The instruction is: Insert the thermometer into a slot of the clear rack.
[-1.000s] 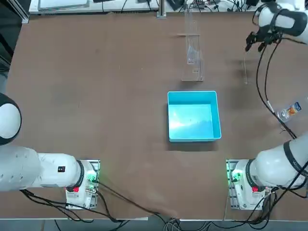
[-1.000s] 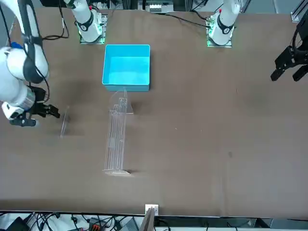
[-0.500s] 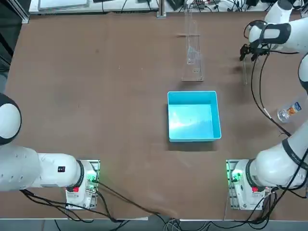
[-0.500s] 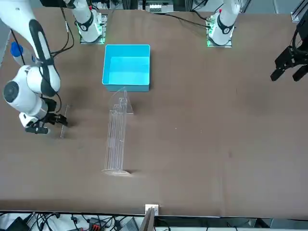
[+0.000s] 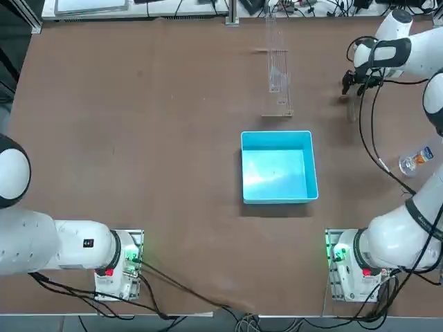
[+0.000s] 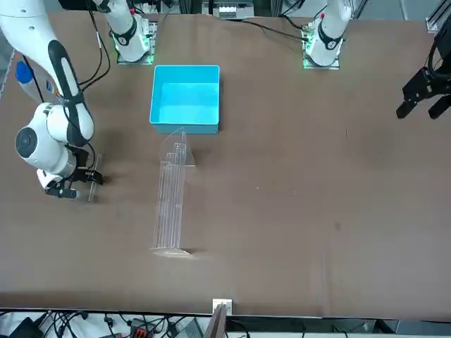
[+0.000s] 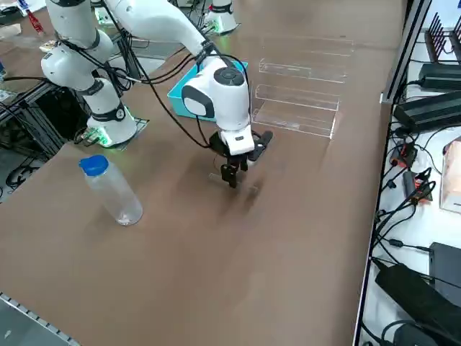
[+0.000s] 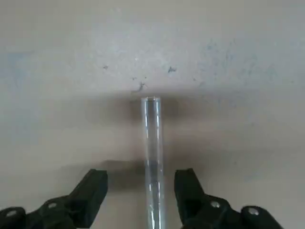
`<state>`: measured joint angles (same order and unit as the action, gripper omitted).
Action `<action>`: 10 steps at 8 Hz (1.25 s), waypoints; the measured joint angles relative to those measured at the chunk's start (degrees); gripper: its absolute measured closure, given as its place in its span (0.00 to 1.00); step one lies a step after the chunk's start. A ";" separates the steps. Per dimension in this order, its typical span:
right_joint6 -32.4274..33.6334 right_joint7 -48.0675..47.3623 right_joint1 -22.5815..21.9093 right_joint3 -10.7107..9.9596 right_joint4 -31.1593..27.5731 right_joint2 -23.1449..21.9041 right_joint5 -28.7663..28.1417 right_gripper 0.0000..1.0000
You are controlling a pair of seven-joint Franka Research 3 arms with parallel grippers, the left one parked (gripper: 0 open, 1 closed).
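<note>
A: Blue box (image 5: 278, 167) mid-table. Clear rack (image 5: 277, 66) lies beyond it toward the far edge, long axis running away from the robot.

B: Right gripper (image 5: 354, 81)?

A: Right of the rack, low over the table. Fingers (image 8: 90, 193) spread apart, one on each side of the thermometer (image 8: 152, 157), not touching it.

B: Thermometer?

A: Flat on the table between them, well apart from the rack. Plastic bottle (image 7: 109, 190), blue cap, stands near the right edge.

Between your right gripper's (image 8: 142, 193) spread matt black plastic fingers (image 8: 90, 191) lies the thermometer (image 8: 152, 157), a smooth, clear glassy rod. Under it the table (image 8: 57, 57) looks matt brown with faint scuffs. Well apart from the gripper, the rack (image 5: 278, 66) is glossy clear plastic.
</note>
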<state>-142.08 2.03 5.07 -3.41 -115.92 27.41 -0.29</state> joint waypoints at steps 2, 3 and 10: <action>-0.01 -0.10 0.09 -0.01 0.02 1.11 0.00 0.18; -0.06 -0.11 0.16 -0.02 0.10 1.53 0.00 0.19; -0.09 -0.10 0.61 -0.03 0.36 1.86 -0.01 0.65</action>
<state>-142.17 1.93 5.68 -3.44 -115.56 29.27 -0.30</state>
